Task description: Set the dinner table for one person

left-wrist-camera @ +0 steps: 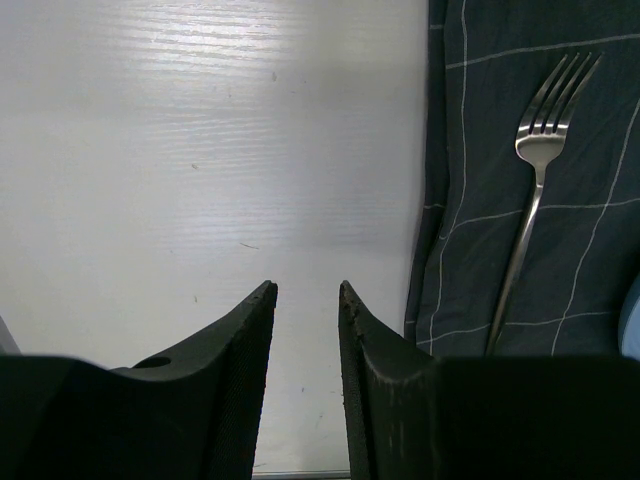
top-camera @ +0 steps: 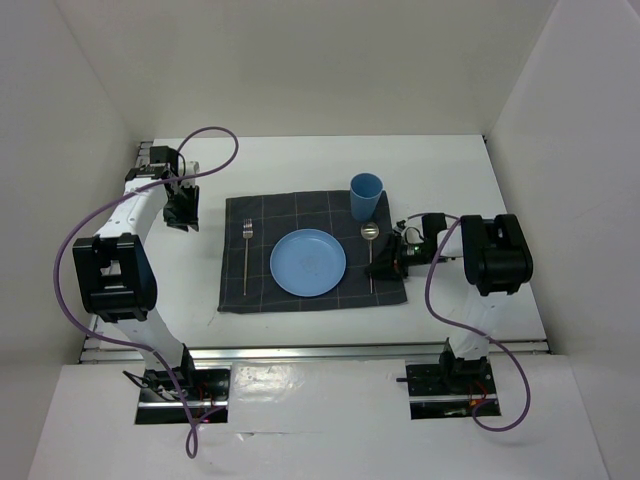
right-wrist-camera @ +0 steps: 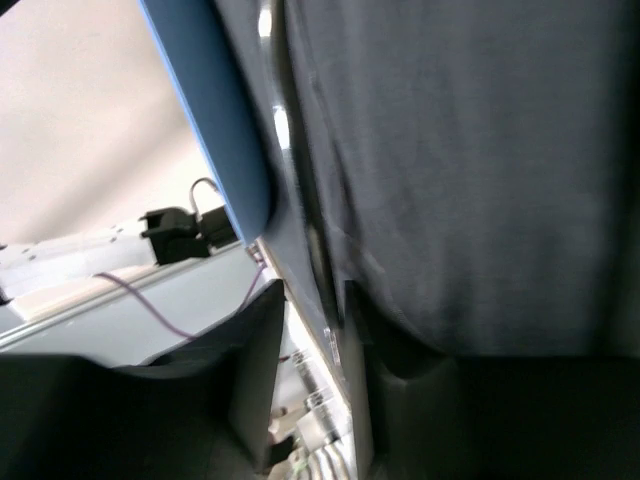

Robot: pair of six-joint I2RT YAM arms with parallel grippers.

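On the white dinner table (top-camera: 300,165) lies a dark checked placemat (top-camera: 300,225). It carries a blue plate (top-camera: 308,262), a fork (top-camera: 246,255) on the plate's left, a spoon (top-camera: 370,255) on its right, and a blue cup (top-camera: 366,195) at the back right. My left gripper (top-camera: 183,212) hovers open over bare table (left-wrist-camera: 200,150) left of the mat, with nothing between its fingers (left-wrist-camera: 306,287); the fork (left-wrist-camera: 535,180) lies to its right. My right gripper (top-camera: 385,265) is low at the spoon's handle (right-wrist-camera: 300,190), jaws apart (right-wrist-camera: 312,290), beside the plate's rim (right-wrist-camera: 215,120).
White walls enclose the table on three sides. A silver rail (top-camera: 300,350) runs along the near edge. Purple cables (top-camera: 435,290) loop beside both arms. The placemat's left edge (left-wrist-camera: 425,200) lies just right of the left fingers.
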